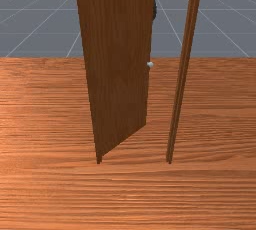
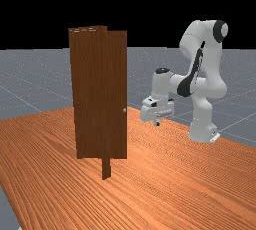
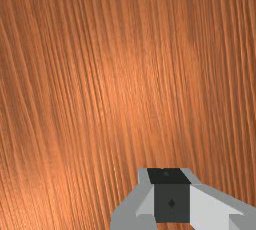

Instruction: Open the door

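Note:
In the front view the brown wooden door (image 1: 117, 69) stands at an angle to its frame, swung back on the far side, with a wide gap between its free edge and the right post (image 1: 182, 79). A small pale knob (image 1: 150, 64) sits by that free edge. The far view shows the door (image 2: 112, 94) with the knob (image 2: 124, 110) near its right edge. My gripper (image 2: 157, 122) hangs above the table to the right of the door, apart from it and a little lower than the knob. In the wrist view the gripper (image 3: 170, 176) is over bare wood.
The table (image 2: 165, 174) runs under door and arm. A frame post (image 2: 106, 169) reaches down below the door in the far view. The left post's foot (image 1: 99, 160) stands at the door's near lower corner in the front view. A dark shape (image 1: 154, 10) shows behind the door's edge.

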{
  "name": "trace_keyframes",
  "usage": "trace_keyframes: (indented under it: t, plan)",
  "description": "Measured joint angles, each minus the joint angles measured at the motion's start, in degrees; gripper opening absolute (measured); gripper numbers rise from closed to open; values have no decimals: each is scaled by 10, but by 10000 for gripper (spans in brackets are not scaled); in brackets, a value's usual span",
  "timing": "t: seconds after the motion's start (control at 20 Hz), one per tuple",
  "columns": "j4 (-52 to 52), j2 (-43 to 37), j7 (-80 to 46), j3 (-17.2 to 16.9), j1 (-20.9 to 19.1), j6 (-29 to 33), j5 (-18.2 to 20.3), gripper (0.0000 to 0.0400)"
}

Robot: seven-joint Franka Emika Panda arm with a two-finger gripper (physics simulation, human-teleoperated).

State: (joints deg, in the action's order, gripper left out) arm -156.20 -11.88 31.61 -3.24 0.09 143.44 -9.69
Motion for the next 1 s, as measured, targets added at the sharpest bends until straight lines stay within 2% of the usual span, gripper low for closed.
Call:
trace_keyframes:
  t: [0.6,0.75,0.85,1.0]
  plan:
    - [3,-1,-52,31,24,-9,14,0]
    - [17,9,-192,69,36,-24,38,0]
    - [39,26,-311,107,59,-35,58,0]
    - [83,62,-400,151,102,-48,64,0]
